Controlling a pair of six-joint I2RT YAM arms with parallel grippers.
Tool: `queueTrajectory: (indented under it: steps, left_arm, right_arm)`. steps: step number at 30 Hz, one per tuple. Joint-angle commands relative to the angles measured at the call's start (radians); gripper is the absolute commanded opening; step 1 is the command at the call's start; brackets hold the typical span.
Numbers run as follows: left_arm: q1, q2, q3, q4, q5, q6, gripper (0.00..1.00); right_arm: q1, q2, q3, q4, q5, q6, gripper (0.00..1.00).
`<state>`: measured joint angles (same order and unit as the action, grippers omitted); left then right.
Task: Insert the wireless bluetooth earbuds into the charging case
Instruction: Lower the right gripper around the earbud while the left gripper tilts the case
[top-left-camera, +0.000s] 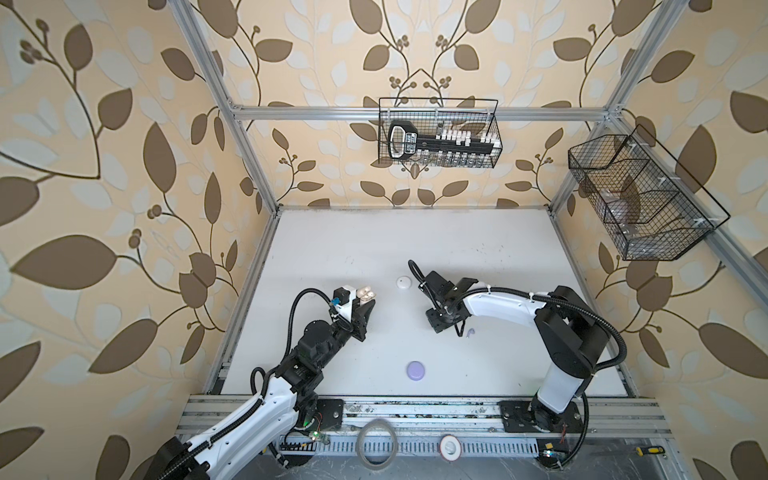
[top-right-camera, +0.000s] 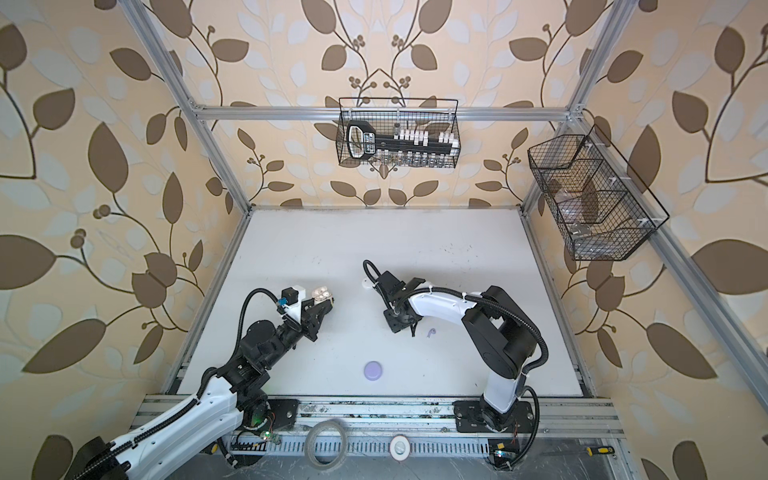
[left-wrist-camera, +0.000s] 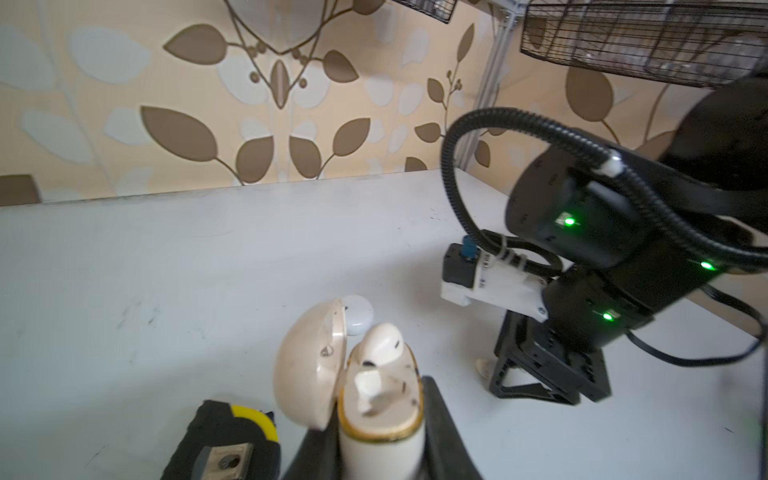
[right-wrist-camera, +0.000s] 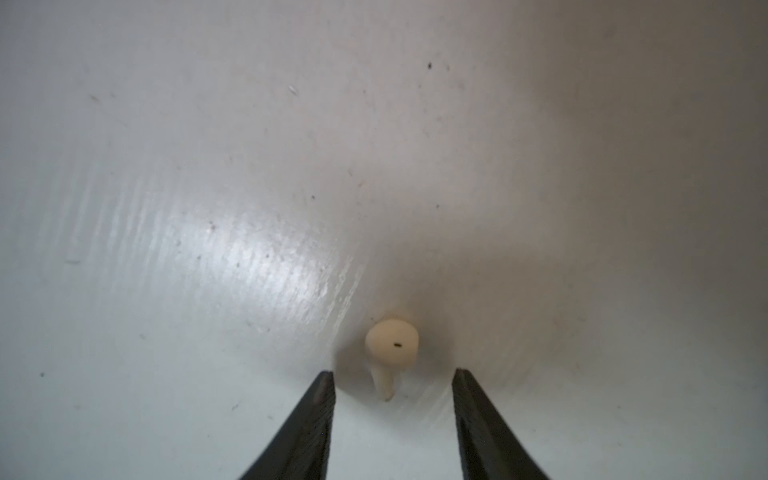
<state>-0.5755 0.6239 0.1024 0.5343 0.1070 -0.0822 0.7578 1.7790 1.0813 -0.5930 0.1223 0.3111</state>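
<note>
My left gripper (left-wrist-camera: 380, 440) is shut on a cream charging case (left-wrist-camera: 380, 415) and holds it upright above the table, its lid (left-wrist-camera: 309, 365) swung open. One white earbud (left-wrist-camera: 384, 343) stands in the case. The other slot is empty. In both top views the case (top-left-camera: 365, 294) (top-right-camera: 322, 295) sits at the left arm's tip. My right gripper (right-wrist-camera: 395, 374) points down at the table, open. A cream earbud (right-wrist-camera: 392, 347) lies just ahead of its fingertips, untouched. A lavender earbud (top-left-camera: 471, 332) (top-right-camera: 431, 332) lies beside the right gripper (top-left-camera: 440, 322).
A round white case (top-left-camera: 403, 284) lies mid-table behind the grippers, and a round lavender case (top-left-camera: 415, 369) lies near the front edge. Wire baskets hang on the back wall (top-left-camera: 438, 133) and on the right wall (top-left-camera: 636, 199). A tape roll (top-left-camera: 377, 444) lies on the front rail.
</note>
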Motion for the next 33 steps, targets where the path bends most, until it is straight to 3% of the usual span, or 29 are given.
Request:
queueTrajectory:
  steps: [1,11,33]
  left_arm:
    - [-0.027,0.001,0.037,0.143,0.172,0.093,0.0]
    - [-0.091,-0.022,0.005,0.241,0.352,0.204,0.0]
    - [-0.127,-0.028,-0.03,0.334,0.459,0.263,0.0]
  right_arm:
    - [-0.014,0.015,-0.002,0.023,-0.012,-0.011,0.39]
    - [-0.029,0.017,-0.034,0.07,-0.024,0.001,0.35]
    - [-0.028,0.052,-0.071,0.097,-0.028,0.02,0.28]
